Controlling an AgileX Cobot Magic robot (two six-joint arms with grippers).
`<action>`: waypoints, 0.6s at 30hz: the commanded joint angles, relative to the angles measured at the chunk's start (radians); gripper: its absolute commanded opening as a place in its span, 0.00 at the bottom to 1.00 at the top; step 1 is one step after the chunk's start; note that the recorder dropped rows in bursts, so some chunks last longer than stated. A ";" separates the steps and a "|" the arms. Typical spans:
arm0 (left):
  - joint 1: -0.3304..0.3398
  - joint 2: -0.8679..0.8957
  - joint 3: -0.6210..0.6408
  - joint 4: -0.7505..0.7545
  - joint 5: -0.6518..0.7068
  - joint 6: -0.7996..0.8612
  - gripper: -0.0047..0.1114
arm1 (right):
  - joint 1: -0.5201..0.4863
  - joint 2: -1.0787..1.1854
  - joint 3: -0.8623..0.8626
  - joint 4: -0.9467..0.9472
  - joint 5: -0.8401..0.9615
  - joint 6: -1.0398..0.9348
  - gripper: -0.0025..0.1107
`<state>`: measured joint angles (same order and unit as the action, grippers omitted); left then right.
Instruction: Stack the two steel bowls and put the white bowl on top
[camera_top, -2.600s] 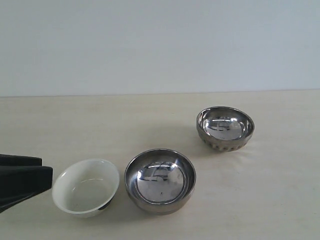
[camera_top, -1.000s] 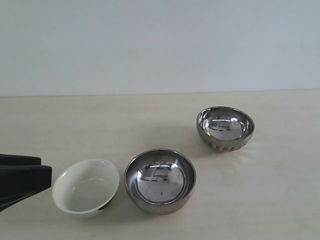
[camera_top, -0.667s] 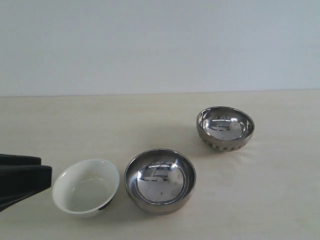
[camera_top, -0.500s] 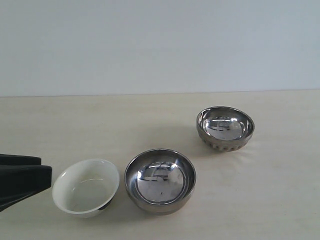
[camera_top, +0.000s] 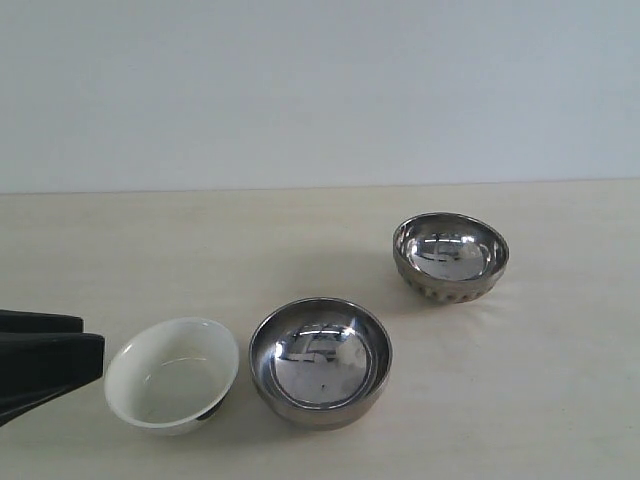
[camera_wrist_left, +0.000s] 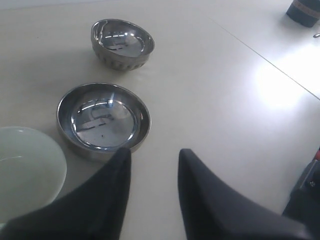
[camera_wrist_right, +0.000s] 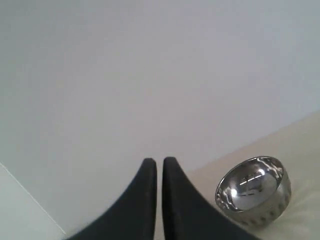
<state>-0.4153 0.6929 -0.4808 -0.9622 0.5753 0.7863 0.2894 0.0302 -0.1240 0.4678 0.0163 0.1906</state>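
Nothing was stacked yet: all three bowls sat apart on the table (camera_top: 300, 230). The white bowl (camera_top: 172, 373) lay toward the near left corner. The smooth steel bowl (camera_top: 320, 360) was just beside it along the near edge, and the ribbed steel bowl (camera_top: 450, 255) stood farther back toward the right. I judged both stacking steps undone. My left gripper (camera_wrist_left: 152, 155) hovered well above the table beside the white bowl, jaws parted and empty. My right gripper (camera_wrist_right: 159, 162), outside the wide view, faced the ribbed bowl, clenched on nothing.
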 joint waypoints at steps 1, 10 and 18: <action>-0.002 -0.006 0.009 0.002 -0.005 -0.005 0.31 | 0.003 0.019 -0.043 -0.010 -0.098 -0.109 0.02; -0.002 -0.006 0.009 0.002 -0.007 -0.005 0.31 | 0.000 0.588 -0.504 -0.010 0.109 -0.282 0.31; -0.002 -0.006 0.016 0.013 -0.002 -0.005 0.31 | -0.001 0.947 -0.799 -0.074 0.248 -0.280 0.31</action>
<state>-0.4153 0.6929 -0.4790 -0.9562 0.5769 0.7863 0.2894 0.8949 -0.8386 0.4394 0.2437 -0.1218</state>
